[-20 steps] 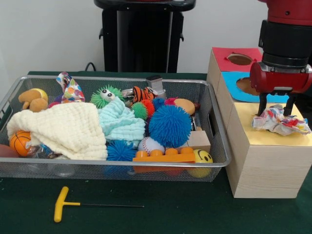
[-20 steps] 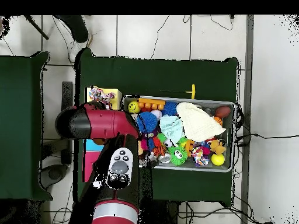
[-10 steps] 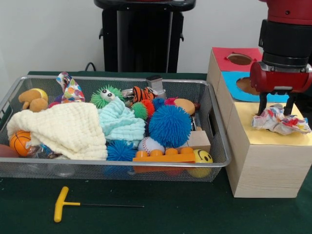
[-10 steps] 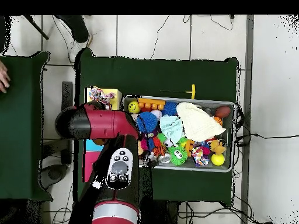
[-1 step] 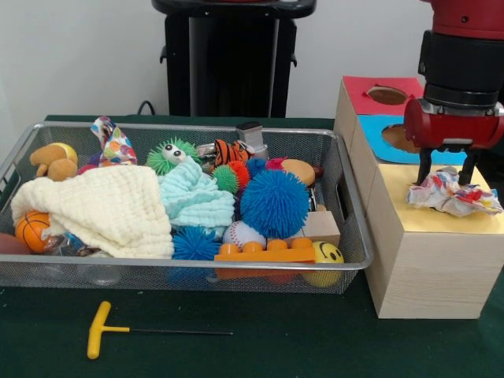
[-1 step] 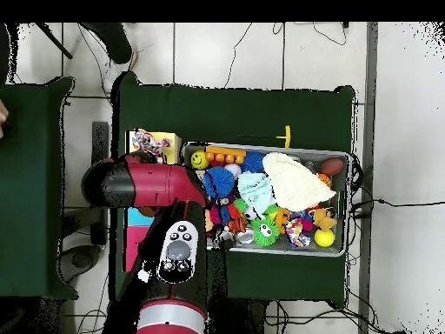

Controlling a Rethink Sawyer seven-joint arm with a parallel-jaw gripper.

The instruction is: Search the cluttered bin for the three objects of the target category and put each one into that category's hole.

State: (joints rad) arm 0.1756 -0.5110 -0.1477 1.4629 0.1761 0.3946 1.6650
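Hovering over the box's [image 5: 429, 260] yellow section, the gripper [image 5: 447, 178] stands with fingers spread wide, straddling the crumpled cloth [image 5: 453, 197] lying there. The bin [image 5: 342, 205] sits alongside.

A red and black robot arm [image 5: 461, 71] comes down from the top right of the front view, its wrist vertical and its red gripper [image 5: 446, 177] pointing straight down. Two thin black fingers [image 5: 424, 167] hang below the red housing, spread apart with a clear gap between them. In the overhead view the arm [image 6: 148, 184] reaches up from the base at the bottom and bends to the left, and a hand [image 6: 3, 115] shows at the left edge.
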